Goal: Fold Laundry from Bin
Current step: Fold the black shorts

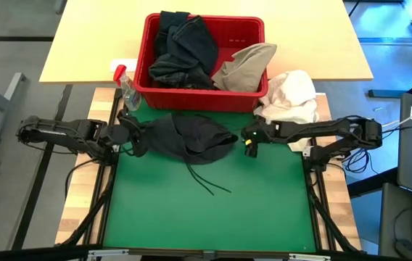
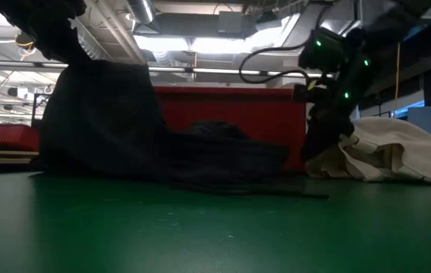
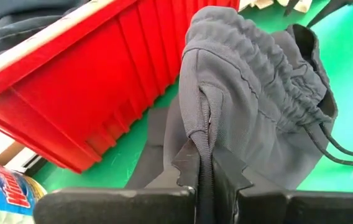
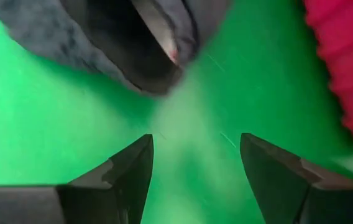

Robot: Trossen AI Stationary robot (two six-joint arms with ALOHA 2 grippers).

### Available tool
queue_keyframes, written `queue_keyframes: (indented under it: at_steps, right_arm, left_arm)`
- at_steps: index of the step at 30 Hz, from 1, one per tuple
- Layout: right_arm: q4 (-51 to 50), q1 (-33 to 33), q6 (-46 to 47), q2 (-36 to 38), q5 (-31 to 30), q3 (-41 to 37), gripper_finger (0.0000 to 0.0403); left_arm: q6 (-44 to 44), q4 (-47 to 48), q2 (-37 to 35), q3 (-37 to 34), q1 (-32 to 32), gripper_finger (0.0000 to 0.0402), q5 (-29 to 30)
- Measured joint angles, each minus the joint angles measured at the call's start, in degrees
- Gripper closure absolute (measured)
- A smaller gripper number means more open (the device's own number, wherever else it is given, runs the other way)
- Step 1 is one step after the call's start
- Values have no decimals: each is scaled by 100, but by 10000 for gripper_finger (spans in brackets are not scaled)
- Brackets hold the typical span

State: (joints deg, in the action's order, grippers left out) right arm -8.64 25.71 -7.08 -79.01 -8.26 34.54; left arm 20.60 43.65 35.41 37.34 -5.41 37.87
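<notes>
Already out of the bin, a dark charcoal drawstring garment [image 1: 191, 138] lies crumpled on the green mat [image 1: 213, 217] just in front of the red basket [image 1: 249, 32], its cords trailing toward the mat's middle. More dark clothes [image 1: 184, 47] and a khaki-beige garment [image 1: 246, 65] remain inside the basket. The left gripper [image 3: 204, 165] is clamped tight on the charcoal garment's left edge, lifting a fold of it. The right gripper [image 4: 195, 168] hangs low beside the garment's right end, fingers spread apart with nothing between them. A white cloth bundle [image 1: 291, 98] sits by the basket's right corner, a spray bottle [image 1: 126, 88] by its left.
</notes>
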Motion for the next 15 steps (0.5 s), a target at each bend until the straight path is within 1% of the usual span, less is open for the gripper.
queue_keyframes:
  at_steps: [2, 4, 8, 11, 13, 15]
  right_arm:
    - [819, 77, -98, -63, 373, -300, 162]
    - [1468, 110, -203, -225, 584, -480, 162]
    - [2187, 95, -371, -723, 648, -522, 162]
    - [2866, 95, -375, -1047, 1016, -522, 164]
    - [3271, 97, -373, -1153, 1394, -522, 181]
    - [3534, 95, -375, -1167, 1678, -522, 215]
  left_arm:
    - [-16, -32, 0, 0, 2, 389, 0]
    - [-90, -33, 3, 0, 0, 389, 0]
    - [-125, -55, 14, 0, 2, 389, 0]
    - [-127, -60, 14, 0, 2, 389, 0]
    - [-129, -60, 14, 0, 2, 388, 0]
    - [-129, -60, 14, 0, 2, 388, 0]
